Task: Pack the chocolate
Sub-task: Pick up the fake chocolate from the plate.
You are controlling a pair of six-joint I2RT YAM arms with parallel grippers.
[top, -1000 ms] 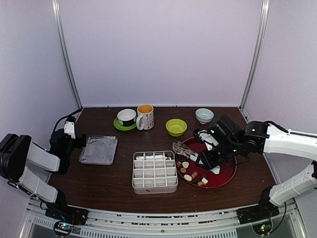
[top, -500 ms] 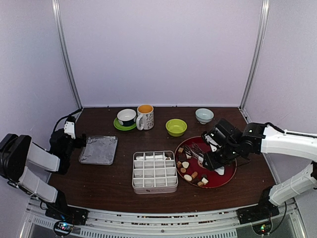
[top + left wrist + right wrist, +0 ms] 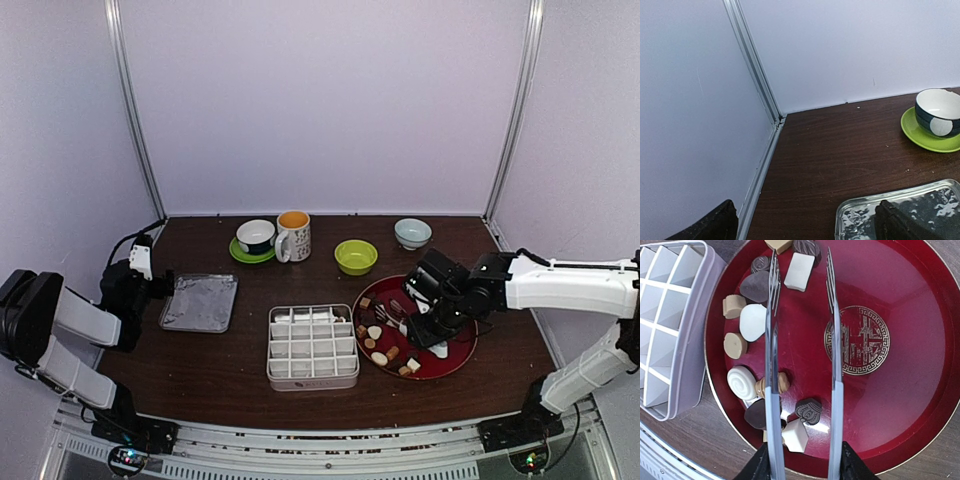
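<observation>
Many chocolates (image 3: 752,322): round, heart, cube; glossy red tray (image 3: 900,365); steel tongs (image 3: 771,340).

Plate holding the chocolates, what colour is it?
Deep red plate, gold medallion at centre; right wrist view shows it best.

Mug (image 3: 293,236), green bowl (image 3: 356,257) and a shiny tray (image 3: 199,302), possibly foil-lined glass

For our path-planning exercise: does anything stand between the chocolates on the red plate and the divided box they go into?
Nothing visible does. The chocolates lie on the plate's left half, and the box sits right beside that rim, its cells mostly empty. Only the tongs hang above the plate, prongs apart.
</observation>
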